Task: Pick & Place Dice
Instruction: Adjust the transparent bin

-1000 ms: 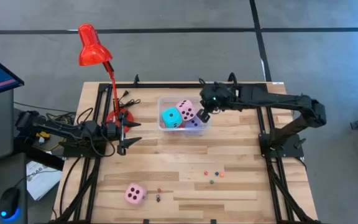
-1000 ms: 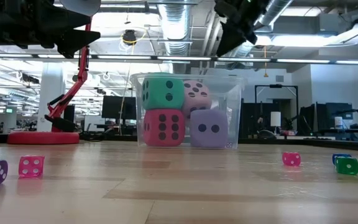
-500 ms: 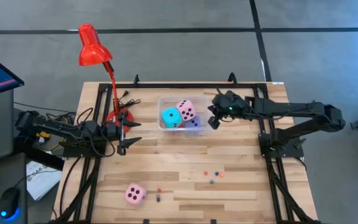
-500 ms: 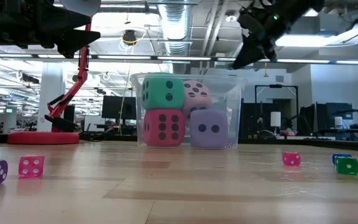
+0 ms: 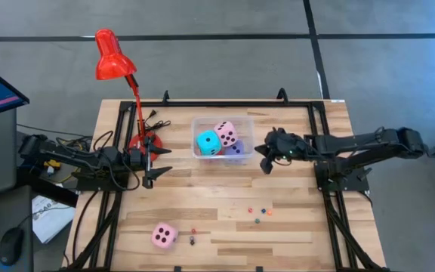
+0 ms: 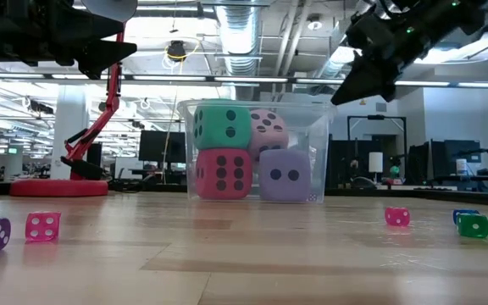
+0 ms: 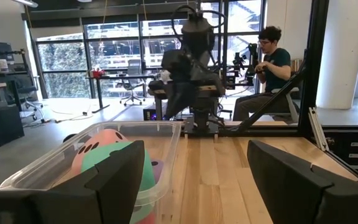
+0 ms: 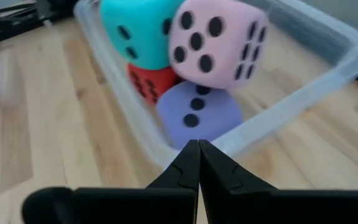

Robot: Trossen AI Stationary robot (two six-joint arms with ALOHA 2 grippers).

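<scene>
Wood-plank desk (image 5: 225,204), grey floor around. Clear plastic bin (image 5: 246,121) near rear edge holds soft cubes. Right gripper (image 5: 266,162) fingers together; left gripper (image 5: 155,162) fingers apart, empty.

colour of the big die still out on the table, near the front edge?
Pink with dark pips; it shows best in the high view.

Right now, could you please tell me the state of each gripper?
Left gripper: open, holding nothing, waiting beside the red lamp.
Right gripper: shut, empty, just beside the clear bin.
</scene>
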